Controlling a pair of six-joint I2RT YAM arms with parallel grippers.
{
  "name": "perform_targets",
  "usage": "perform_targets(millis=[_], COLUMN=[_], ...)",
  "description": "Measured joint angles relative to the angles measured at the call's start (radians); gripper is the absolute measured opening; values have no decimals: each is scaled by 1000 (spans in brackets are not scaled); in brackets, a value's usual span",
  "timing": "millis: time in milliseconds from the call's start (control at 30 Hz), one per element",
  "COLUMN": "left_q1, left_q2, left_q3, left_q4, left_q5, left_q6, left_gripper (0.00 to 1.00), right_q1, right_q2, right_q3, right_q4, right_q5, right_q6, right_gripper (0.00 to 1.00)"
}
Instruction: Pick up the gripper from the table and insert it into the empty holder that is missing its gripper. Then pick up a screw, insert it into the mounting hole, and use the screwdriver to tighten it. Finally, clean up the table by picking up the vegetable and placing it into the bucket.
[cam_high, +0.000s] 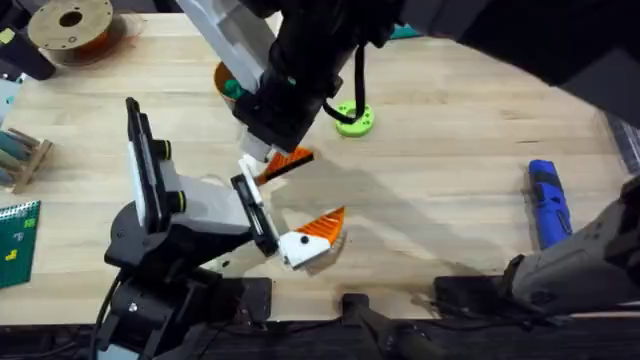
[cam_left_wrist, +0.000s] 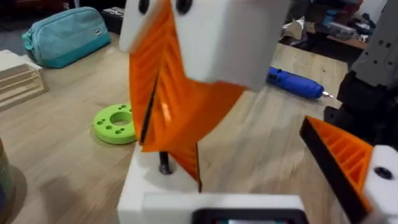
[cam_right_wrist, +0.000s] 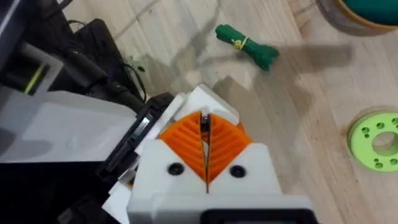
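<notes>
My right pincer (cam_right_wrist: 205, 152), closed on a screw (cam_right_wrist: 204, 123), hovered at the holder (cam_high: 250, 205); next, seat it.

The screwdriver (cam_high: 547, 203) lies at the table's right, the bucket (cam_high: 222, 80) far back behind the right pincer (cam_high: 262, 166).

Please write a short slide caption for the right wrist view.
Right gripper closed over the white holder; green toy vegetable lies beyond.
</notes>
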Motion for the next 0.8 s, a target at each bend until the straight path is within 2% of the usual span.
perform_targets(millis=[800], left_q1=[0], left_q2=[0], left_q3=[0], left_q4=[0], left_q5=[0], left_q6=[0], left_gripper=[987], right_q1=[-1], right_q2=[0], right_q3=[4], right_q4=[-15], right_q5=[8], right_q6=[0], right_gripper=[7])
